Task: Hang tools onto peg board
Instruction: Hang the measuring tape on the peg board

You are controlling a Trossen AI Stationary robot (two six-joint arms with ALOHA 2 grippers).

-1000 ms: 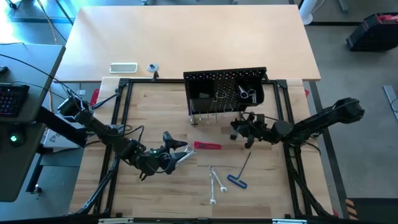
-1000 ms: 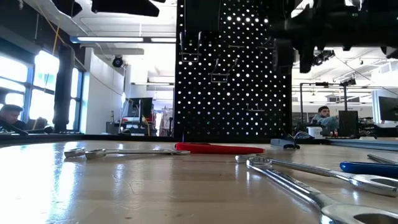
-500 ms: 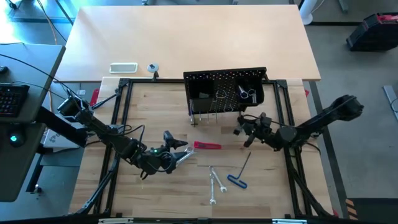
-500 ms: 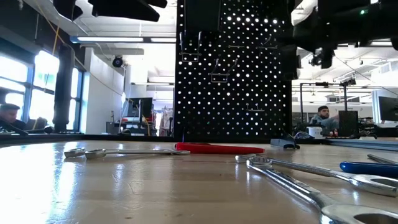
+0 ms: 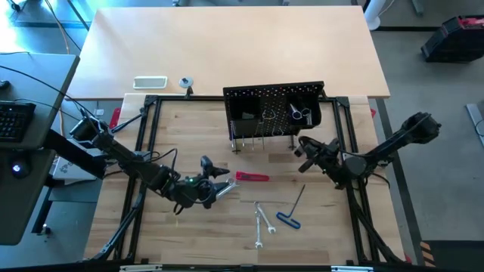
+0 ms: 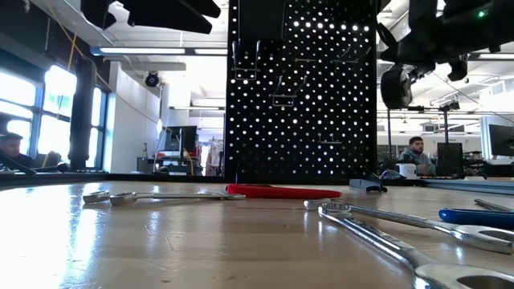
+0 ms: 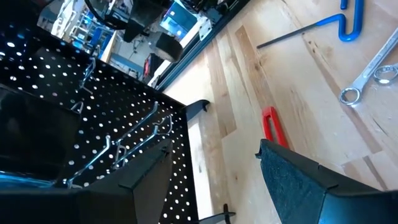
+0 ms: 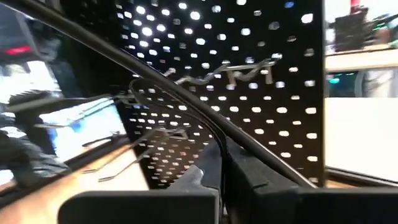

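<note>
The black peg board stands upright at the far middle of the table, with empty silver wire hooks on it. A red-handled tool, two silver wrenches and a black L-shaped key with a blue end lie flat on the table. Another wrench lies left of the red tool. My left gripper is open and empty above the table, just left of the red tool. My right gripper hangs shut in front of the board's right end.
A black tubular frame borders the work area. A white tray and a small round object sit on the far table. People show in the room behind. Bare wood lies between the board and the tools.
My right gripper has drawn back from the front of the peg board toward the table's right edge. My left gripper has stayed almost still. The tools on the table have stayed where they were.
</note>
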